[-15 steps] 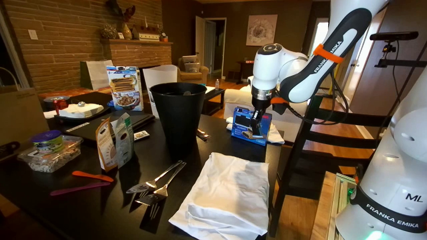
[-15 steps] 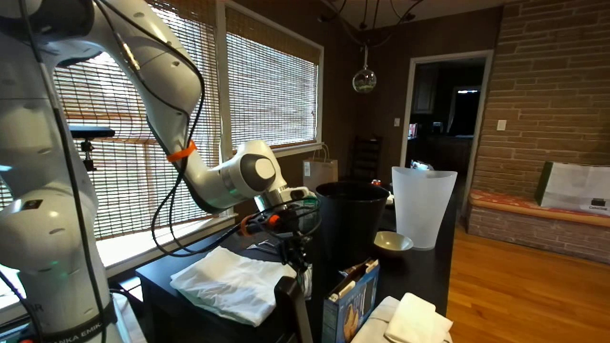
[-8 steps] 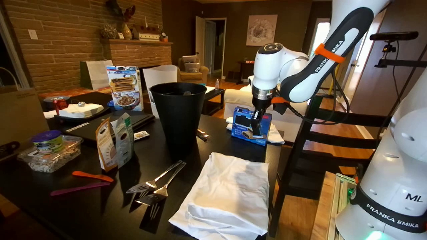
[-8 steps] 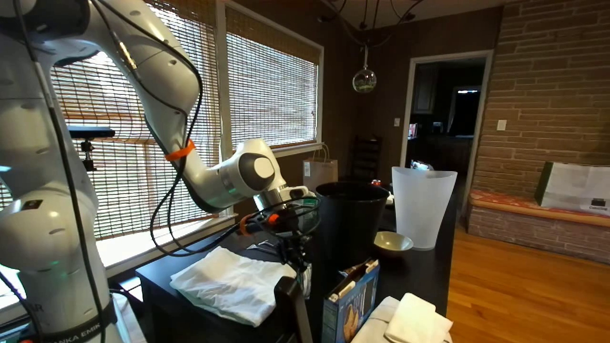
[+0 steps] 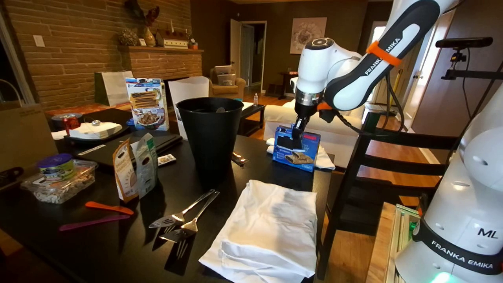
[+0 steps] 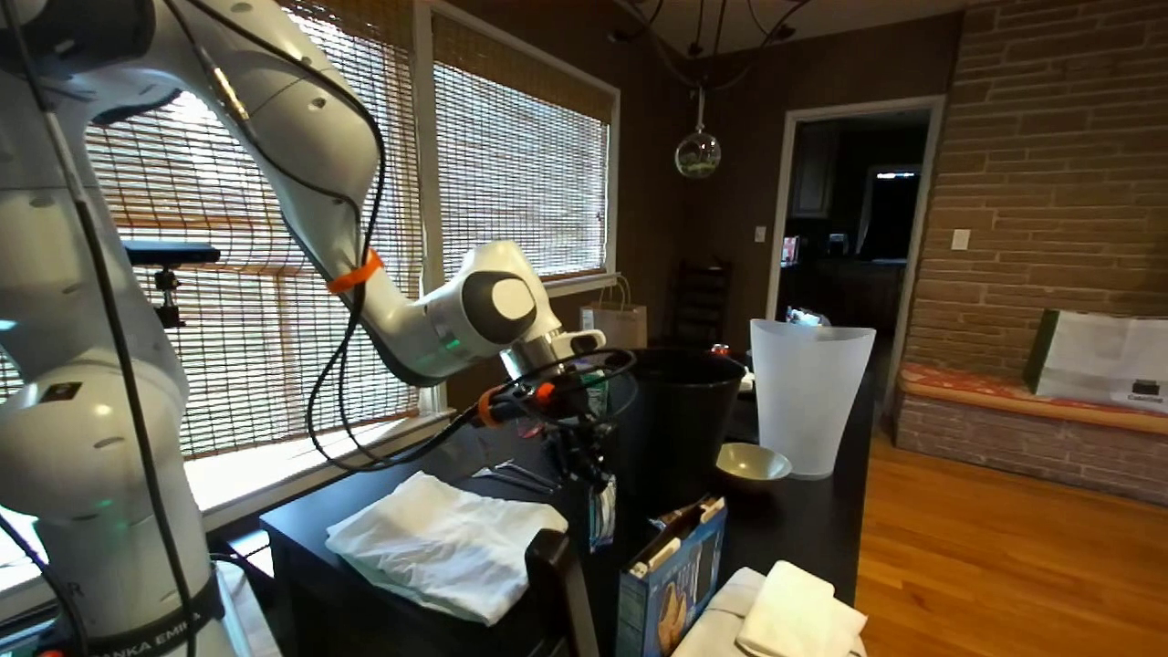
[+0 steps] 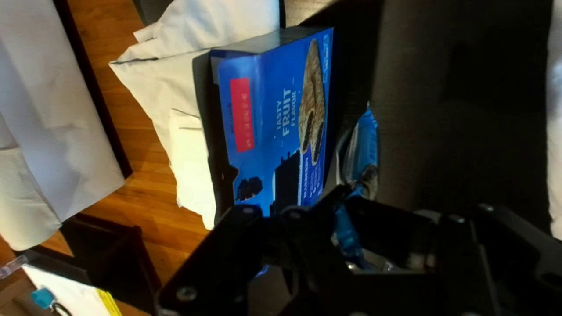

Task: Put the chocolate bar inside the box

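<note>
Dark table (image 5: 259,171), wrapped bar (image 7: 369,142) gripped outside the box (image 7: 268,123)

Near the table's edge, at three o'clock from a tall black bin (image 5: 210,137) in an exterior view, the box stands upright. Beyond it, also at three o'clock, comes that edge, close by, then a black chair (image 5: 401,165). A pale cloth (image 7: 175,87) lies just beside the box at nine o'clock in the wrist view. Roomier tabletop stretches from the box towards a folded white cloth (image 5: 271,224), set between six and seven o'clock from it.

As for the gripper (image 7: 352,197), its jaws are drawn in tight and pinch the wrapped bar, blue and silver, from both sides. That sits at four o'clock from the box in the wrist view; in an exterior view the wrapped bar (image 6: 602,520) hangs between ten and eleven o'clock from it, plainly apart. Whether its lower end meets the table, I can't tell.

Writing I can read: "TASTY FRUIT FLAVOR" and "BLUEBERRY" on the box's front; "FRANKA EMIKA" and "ML" on the robot base (image 5: 452,236). Lettering on the box's red patch blurs.

Those front words come plain only in the wrist view. An exterior view gives me the box's open top, pale flaps raised, with a shiny bowl (image 6: 753,465) at one o'clock and woven blinds (image 6: 520,173) back at eleven.
</note>
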{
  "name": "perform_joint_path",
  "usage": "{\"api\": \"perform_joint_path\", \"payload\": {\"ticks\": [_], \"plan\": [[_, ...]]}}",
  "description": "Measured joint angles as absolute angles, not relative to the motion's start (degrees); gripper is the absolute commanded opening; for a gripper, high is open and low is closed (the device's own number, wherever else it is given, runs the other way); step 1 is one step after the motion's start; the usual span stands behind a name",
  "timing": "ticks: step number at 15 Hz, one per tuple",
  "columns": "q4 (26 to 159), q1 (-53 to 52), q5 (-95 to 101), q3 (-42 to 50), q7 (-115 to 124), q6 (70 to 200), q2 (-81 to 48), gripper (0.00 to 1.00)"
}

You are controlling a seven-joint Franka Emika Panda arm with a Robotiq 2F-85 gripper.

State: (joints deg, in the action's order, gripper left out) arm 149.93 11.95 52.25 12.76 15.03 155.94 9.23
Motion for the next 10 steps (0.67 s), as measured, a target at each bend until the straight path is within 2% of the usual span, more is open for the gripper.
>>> {"api": "perform_joint_path", "payload": {"ticks": [10], "plan": [[145.3,15.3,45.8,13.7,3.7,155.8,14.2,0.0]]}}
